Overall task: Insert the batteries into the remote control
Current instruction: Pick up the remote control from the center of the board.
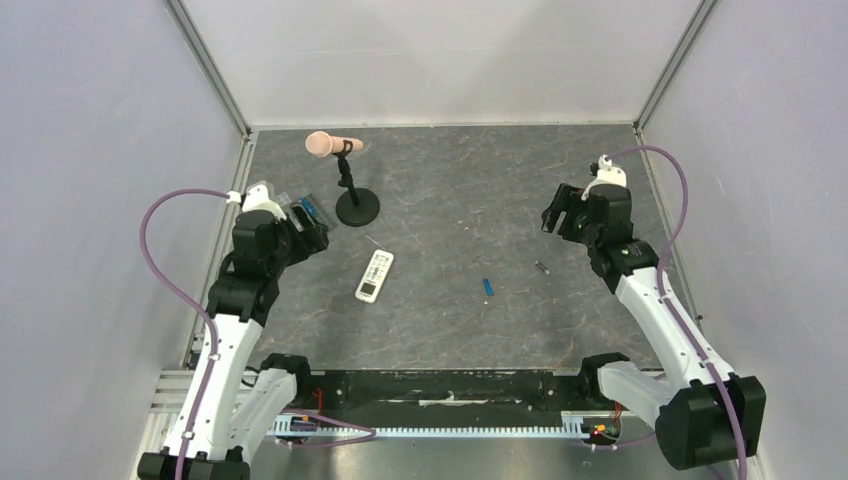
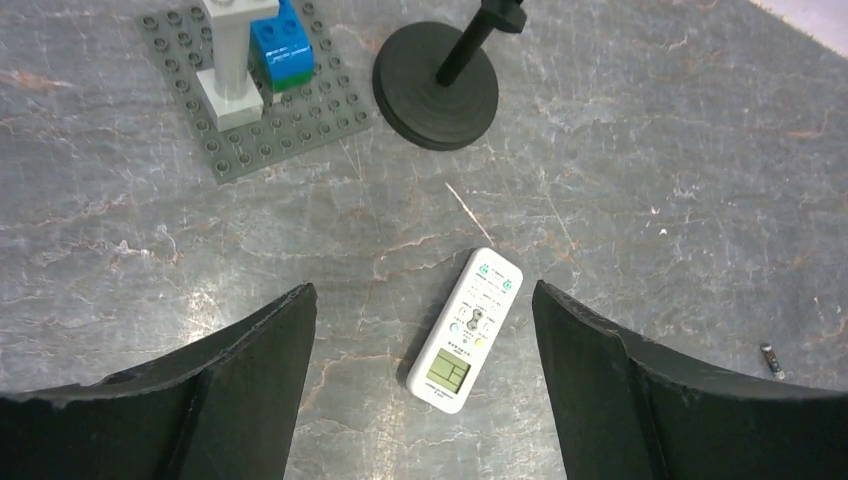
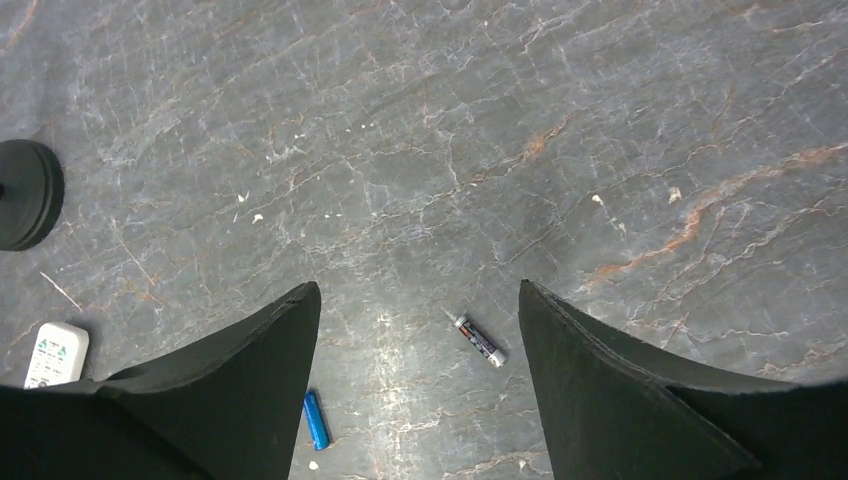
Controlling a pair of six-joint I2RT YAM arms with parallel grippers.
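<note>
The remote control [image 1: 375, 276] lies flat near the middle of the frame, tilted slightly. To its right, apart from it, lies the blue battery [image 1: 488, 287], and further right the dark battery [image 1: 542, 267]. A pink microphone [image 1: 333, 144] on a black stand [image 1: 356, 207] sits upper left. The left gripper [image 1: 308, 222] hovers beside the stand; the right gripper [image 1: 556, 210] hangs at the right.

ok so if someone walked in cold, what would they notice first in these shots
Probably the pink microphone on its black stand at the far left of the table, the only warm colour there. Next, the white remote control lying face up near the middle, with the blue battery and the dark battery loose to its right. Both arms hang over the table edges with open, empty fingers, left gripper above the remote, right gripper above the batteries.
</note>
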